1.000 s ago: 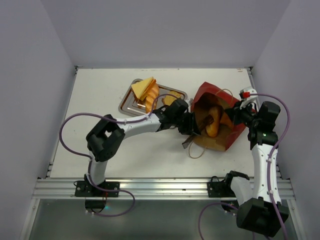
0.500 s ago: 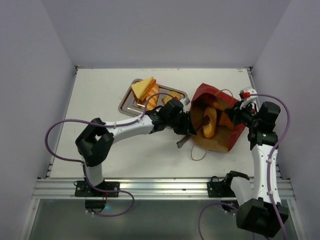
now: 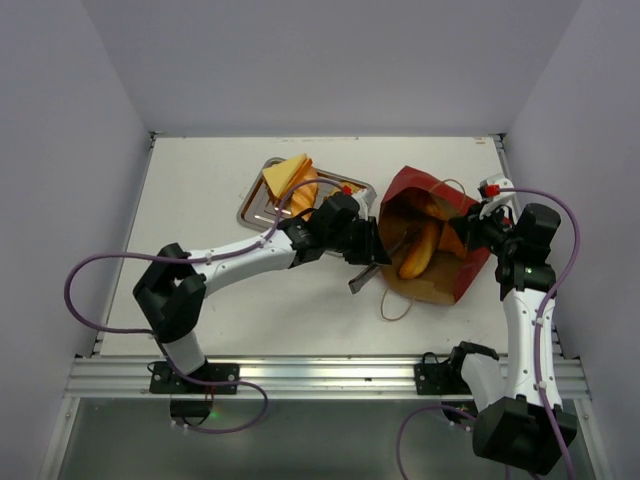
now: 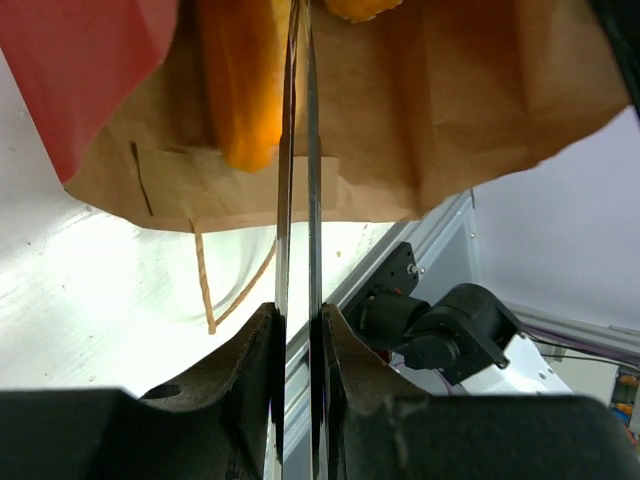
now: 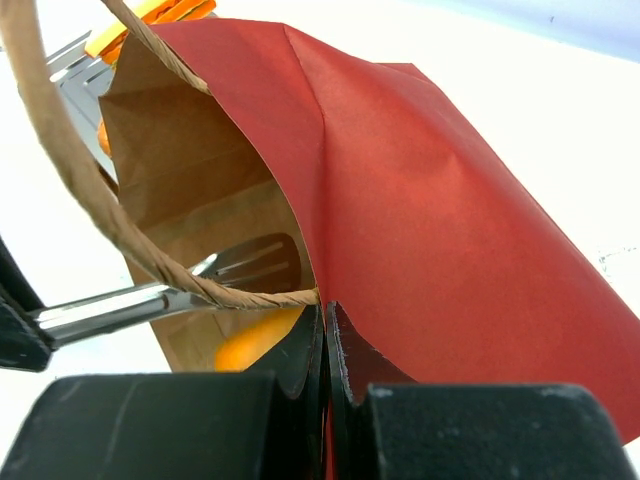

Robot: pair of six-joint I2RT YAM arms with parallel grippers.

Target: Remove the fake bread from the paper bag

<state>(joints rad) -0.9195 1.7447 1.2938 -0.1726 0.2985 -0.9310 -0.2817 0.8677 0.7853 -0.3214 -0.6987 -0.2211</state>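
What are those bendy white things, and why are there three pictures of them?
They are two robot arms, bolted at the near edge of a table. The big picture looks down from a camera above. The other two come from little cameras on each arm's wrist, so you see that arm's own fingers up close.

The left gripper squeezes a pair of metal tongs. The tongs poke into the dark-red paper bag, where an orange toy loaf lies. The right gripper pinches the bag's edge, which helps hold its mouth open.

On the white table there is also a steel tray with more toy bread on it.
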